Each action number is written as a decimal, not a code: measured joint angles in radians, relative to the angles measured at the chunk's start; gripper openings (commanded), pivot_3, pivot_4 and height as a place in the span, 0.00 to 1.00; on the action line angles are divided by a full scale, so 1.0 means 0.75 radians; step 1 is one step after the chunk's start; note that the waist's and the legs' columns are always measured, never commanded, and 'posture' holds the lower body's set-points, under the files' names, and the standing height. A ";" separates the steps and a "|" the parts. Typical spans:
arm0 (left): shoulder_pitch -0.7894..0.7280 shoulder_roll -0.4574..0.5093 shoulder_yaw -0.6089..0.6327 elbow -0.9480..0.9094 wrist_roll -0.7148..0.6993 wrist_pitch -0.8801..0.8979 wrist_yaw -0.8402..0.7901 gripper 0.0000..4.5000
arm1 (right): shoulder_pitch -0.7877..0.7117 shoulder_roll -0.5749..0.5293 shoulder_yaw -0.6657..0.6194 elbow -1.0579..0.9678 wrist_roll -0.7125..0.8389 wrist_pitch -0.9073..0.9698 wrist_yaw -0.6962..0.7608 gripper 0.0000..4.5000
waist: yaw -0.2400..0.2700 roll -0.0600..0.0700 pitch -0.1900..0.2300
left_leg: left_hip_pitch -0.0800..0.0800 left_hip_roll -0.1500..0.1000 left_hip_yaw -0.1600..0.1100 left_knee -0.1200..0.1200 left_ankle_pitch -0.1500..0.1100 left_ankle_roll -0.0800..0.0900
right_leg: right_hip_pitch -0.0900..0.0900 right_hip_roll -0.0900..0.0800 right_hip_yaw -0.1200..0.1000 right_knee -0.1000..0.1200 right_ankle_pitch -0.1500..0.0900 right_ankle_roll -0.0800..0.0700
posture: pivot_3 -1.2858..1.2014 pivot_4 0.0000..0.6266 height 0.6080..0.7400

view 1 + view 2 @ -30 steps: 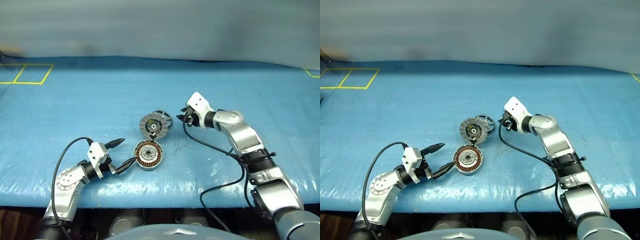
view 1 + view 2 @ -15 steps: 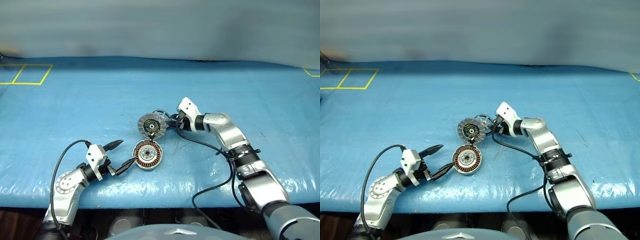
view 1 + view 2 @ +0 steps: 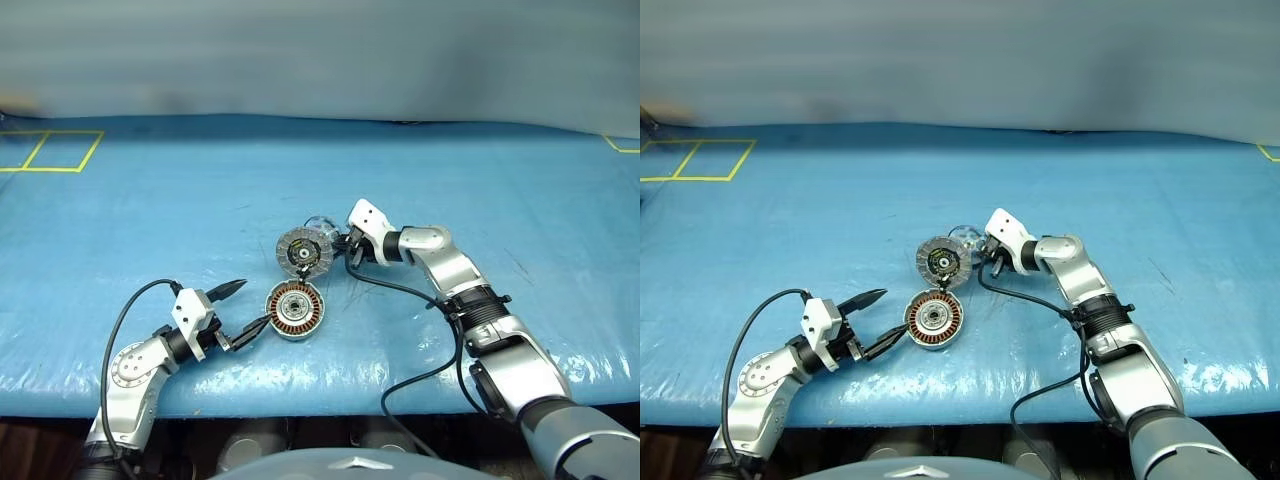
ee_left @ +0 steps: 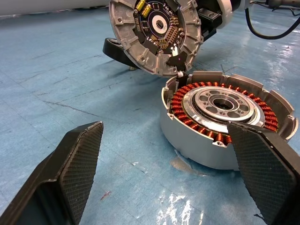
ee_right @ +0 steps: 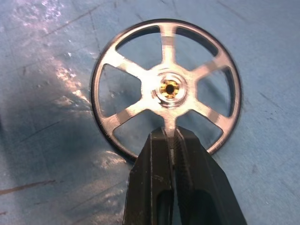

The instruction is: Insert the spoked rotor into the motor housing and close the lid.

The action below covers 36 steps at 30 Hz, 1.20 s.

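The job had barely begun. The spoked rotor [image 5: 166, 89] lay flat on the blue surface [image 3: 150, 220] behind the lid [image 3: 303, 251], its hole facing up. The right end effector [image 5: 171, 140] pinched one spoke. The motor housing [image 3: 295, 309] sat empty, its lid standing open. The left end effector [image 3: 240, 310] was spread wide beside the housing, holding nothing.

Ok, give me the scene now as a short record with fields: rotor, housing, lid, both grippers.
rotor: spoked rotor flat on the blue table, behind the lid
housing: motor housing open, copper windings showing, nothing inserted
lid: lid tipped up at the housing's far edge, segmented face toward the camera
right gripper: right gripper shut on a rotor spoke
left gripper: left gripper open, beside the housing, holding nothing
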<state>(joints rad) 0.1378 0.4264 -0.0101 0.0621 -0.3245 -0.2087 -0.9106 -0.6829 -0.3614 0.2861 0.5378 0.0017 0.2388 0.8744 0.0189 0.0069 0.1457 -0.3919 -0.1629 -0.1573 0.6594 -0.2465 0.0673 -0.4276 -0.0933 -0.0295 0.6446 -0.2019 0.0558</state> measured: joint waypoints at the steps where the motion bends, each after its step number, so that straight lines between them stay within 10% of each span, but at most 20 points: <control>1: -0.001 0.000 0.000 0.001 0.000 0.000 -0.001 1.00 | 0.001 -0.001 0.000 -0.002 -0.001 0.000 0.000 0.00 | 0.000 0.000 0.000 | 0.000 0.000 0.000 0.000 0.000 0.000 | 0.000 0.000 0.000 0.000 0.000 0.000 | 0.52 0.24 1.00; 22: -0.007 -0.005 0.002 0.015 -0.015 -0.003 -0.027 1.00 | 0.521 -0.229 -0.263 -0.773 0.082 0.357 -0.186 0.00 | 0.014 0.002 0.000 | -0.002 0.000 0.000 -0.002 0.000 0.001 | -0.002 -0.001 0.000 -0.001 0.000 0.000 | 0.52 0.24 1.00; 36: 0.005 0.009 0.001 0.017 -0.040 -0.003 -0.094 1.00 | 0.928 -0.228 -0.441 -1.228 0.618 0.620 -0.024 0.00 | 0.016 0.002 0.000 | -0.002 0.002 0.000 -0.001 -0.004 0.007 | -0.001 0.000 0.000 -0.001 -0.001 0.000 | 0.52 0.24 1.00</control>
<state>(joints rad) 0.1417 0.4334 -0.0090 0.0747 -0.3546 -0.2111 -0.9814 0.0133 -0.5327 -0.0448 -0.3829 0.4654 0.7041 0.8568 0.0307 0.0086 0.1460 -0.3937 -0.1616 -0.1570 0.6588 -0.2494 0.0722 -0.4286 -0.0931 -0.0296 0.6438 -0.2024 0.0559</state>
